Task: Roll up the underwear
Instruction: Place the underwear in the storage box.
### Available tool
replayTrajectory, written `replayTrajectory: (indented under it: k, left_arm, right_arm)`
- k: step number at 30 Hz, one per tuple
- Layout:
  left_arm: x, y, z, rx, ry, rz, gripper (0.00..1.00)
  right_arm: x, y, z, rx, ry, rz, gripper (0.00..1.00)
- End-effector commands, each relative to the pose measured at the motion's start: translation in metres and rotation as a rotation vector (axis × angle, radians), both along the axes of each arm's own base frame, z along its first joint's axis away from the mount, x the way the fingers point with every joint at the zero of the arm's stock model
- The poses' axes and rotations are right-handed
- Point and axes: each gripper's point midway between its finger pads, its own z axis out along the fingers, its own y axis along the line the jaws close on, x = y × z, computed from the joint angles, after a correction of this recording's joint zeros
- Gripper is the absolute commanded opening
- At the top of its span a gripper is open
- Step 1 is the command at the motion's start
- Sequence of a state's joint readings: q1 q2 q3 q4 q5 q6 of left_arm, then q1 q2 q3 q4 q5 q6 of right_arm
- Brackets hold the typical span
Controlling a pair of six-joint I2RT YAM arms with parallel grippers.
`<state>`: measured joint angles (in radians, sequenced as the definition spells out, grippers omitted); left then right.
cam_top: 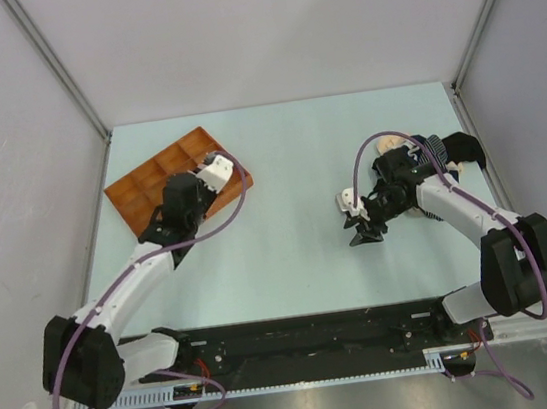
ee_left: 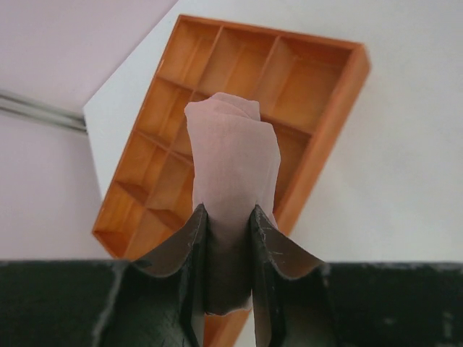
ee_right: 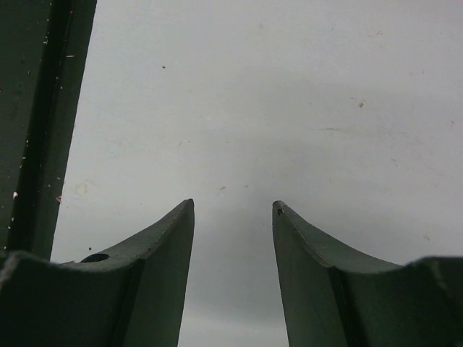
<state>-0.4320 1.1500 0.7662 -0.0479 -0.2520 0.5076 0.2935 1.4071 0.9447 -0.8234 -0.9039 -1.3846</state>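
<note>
My left gripper (ee_left: 229, 211) is shut on a rolled pale pink-beige underwear (ee_left: 233, 163) and holds it upright above the orange compartmented tray (ee_left: 318, 79). In the top view this gripper (cam_top: 167, 216) hovers over the tray's near part (cam_top: 154, 175), and the roll is hidden under the wrist. My right gripper (cam_top: 363, 230) is open and empty, pointing down at bare table (ee_right: 233, 206). A pile of underwear lies behind the right arm: navy striped (cam_top: 433, 149), black (cam_top: 469, 149) and cream (cam_top: 385, 148).
The tray's compartments that show in the left wrist view look empty. The tray sits at the table's far left, near the wall frame (cam_top: 91, 118). The right arm partly covers the pile of garments.
</note>
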Motion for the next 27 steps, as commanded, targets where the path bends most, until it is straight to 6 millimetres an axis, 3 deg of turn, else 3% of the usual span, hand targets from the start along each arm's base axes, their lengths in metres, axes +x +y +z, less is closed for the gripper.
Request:
replayTrajectory:
  k: [1, 13, 22, 27]
  left_arm:
    - [0.032, 0.017, 0.012, 0.101, -0.028, -0.003, 0.00]
    - [0.096, 0.038, -0.031, 0.183, -0.009, 0.073, 0.00]
    - [0.117, 0.041, -0.049, 0.232, -0.001, 0.091, 0.00]
    - [0.118, 0.039, -0.063, 0.220, 0.024, 0.090, 0.00]
  right_arm:
    - [-0.001, 0.003, 0.016, 0.052, -0.021, 0.018, 0.52]
    - [-0.003, 0.000, 0.008, 0.055, 0.023, 0.022, 0.52]
    - [-0.002, -0.002, 0.002, 0.047, 0.047, 0.014, 0.52]
    - [-0.001, -0.002, 0.000, 0.044, 0.060, 0.012, 0.52]
